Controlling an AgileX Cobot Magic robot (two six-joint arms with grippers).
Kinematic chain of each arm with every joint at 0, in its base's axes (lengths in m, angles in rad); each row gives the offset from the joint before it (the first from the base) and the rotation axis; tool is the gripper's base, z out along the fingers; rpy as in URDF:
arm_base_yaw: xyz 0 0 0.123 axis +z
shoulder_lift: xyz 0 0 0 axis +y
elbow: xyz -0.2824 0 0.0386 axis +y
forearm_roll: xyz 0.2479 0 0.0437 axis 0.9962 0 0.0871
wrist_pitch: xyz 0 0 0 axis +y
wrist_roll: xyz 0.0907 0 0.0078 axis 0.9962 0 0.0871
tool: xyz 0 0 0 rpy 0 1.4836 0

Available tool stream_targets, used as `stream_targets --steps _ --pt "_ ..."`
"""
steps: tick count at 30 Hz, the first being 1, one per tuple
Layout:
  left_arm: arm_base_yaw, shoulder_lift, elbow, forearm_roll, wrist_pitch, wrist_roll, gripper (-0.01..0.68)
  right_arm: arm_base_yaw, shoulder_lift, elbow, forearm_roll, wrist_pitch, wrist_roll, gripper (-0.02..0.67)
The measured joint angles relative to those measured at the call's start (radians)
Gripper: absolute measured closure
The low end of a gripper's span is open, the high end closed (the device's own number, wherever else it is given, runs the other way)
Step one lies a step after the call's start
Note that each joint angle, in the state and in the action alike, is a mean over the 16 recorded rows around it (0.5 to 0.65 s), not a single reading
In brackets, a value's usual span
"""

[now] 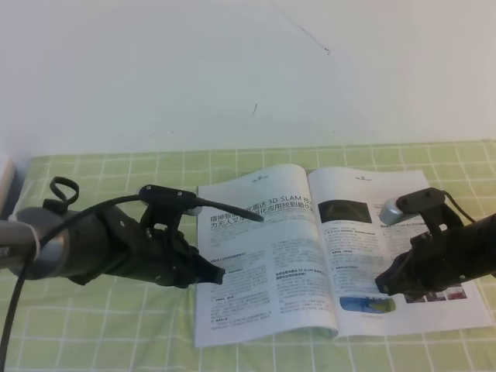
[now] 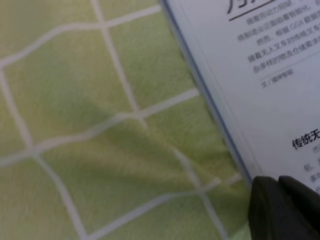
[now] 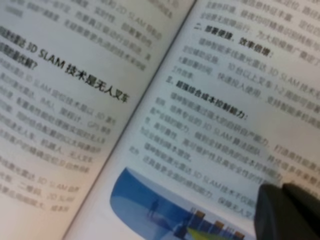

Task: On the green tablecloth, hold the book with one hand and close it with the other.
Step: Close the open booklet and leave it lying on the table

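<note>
Two black grippers are seen over an open book, which lies flat on the green tablecloth near the table's middle-right, both pages up. White pages with Chinese text and small photos are shown; a blue picture sits low on the right page.

Left gripper is held at the book's left edge, tip just over the left page margin in the high view. In the left wrist view only a dark fingertip is caught at the bottom right, next to the page edge, with cloth grid on the left. Whether the jaws are spread or pressed together cannot be told.

Right gripper is positioned over the right page, near the blue picture. A silver-white cylinder is mounted above it. In the right wrist view a dark fingertip is seen at the bottom right over blurred text, the book's spine running diagonally. Its jaw state cannot be told either. Contact with the paper cannot be confirmed for either gripper.
</note>
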Motion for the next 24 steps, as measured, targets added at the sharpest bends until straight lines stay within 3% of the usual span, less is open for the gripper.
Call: stream_targets --steps 6,18,24 --pt "-0.023 0.001 -0.057 0.170 0.049 -0.151 0.676 0.000 0.001 0.000 0.000 0.005 0.007 0.652" --pt "-0.028 0.011 -0.193 0.744 0.247 -0.737 0.676 0.000 0.001 -0.001 0.000 0.013 0.018 0.652" --pt "-0.032 0.061 -0.275 0.888 0.345 -0.889 0.676 0.001 0.002 -0.001 0.000 0.015 0.021 0.652"
